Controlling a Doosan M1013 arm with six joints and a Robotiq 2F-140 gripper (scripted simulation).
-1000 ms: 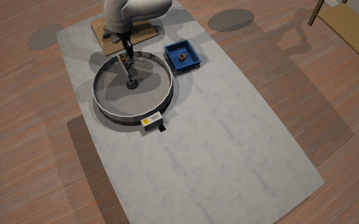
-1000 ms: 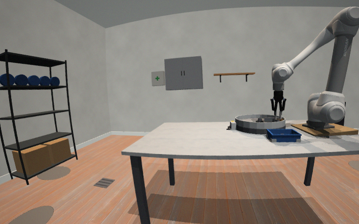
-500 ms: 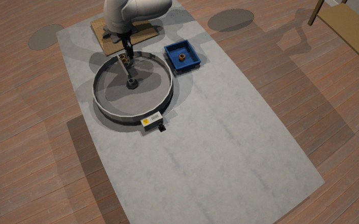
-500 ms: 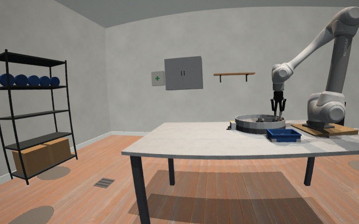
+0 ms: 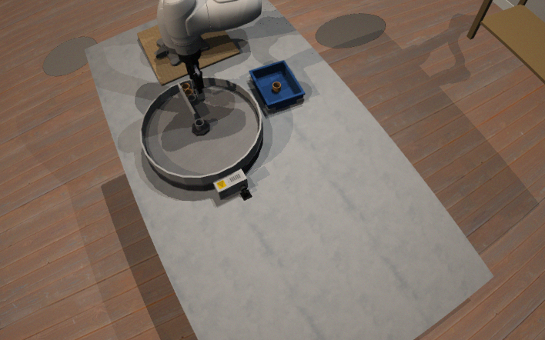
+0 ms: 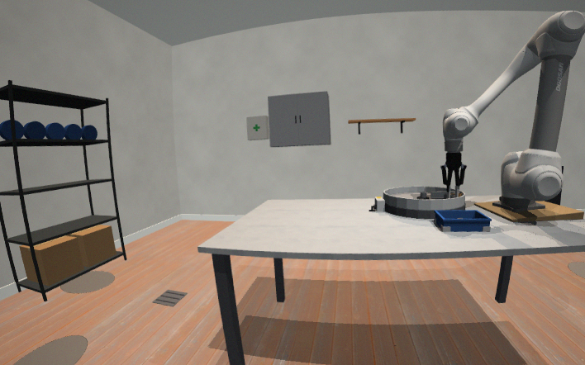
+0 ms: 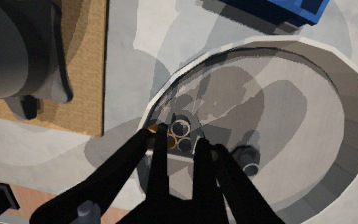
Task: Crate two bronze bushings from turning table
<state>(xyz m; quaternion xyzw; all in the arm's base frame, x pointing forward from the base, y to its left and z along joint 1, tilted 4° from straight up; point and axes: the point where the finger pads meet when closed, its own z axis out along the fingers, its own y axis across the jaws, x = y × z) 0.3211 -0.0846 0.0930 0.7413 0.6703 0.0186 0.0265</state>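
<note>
Overhead, the white arm (image 6: pixel 544 86) lettered DOOSAN hangs over the turning table (image 5: pixel 241 108), whose control box (image 5: pixel 229 182) bears a yellow warning label, while the gripper (image 7: pixel 181 145) stands partly closed, fingers gripping nothing, above the bushings (image 7: pixel 180 127), one bronze bushing (image 5: pixel 275 86) lying in the blue crate (image 5: pixel 292 80).

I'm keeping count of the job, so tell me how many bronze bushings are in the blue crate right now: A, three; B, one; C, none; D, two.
B: the top view shows a single bronze bushing standing inside the blue crate, with nothing else in it.
</note>
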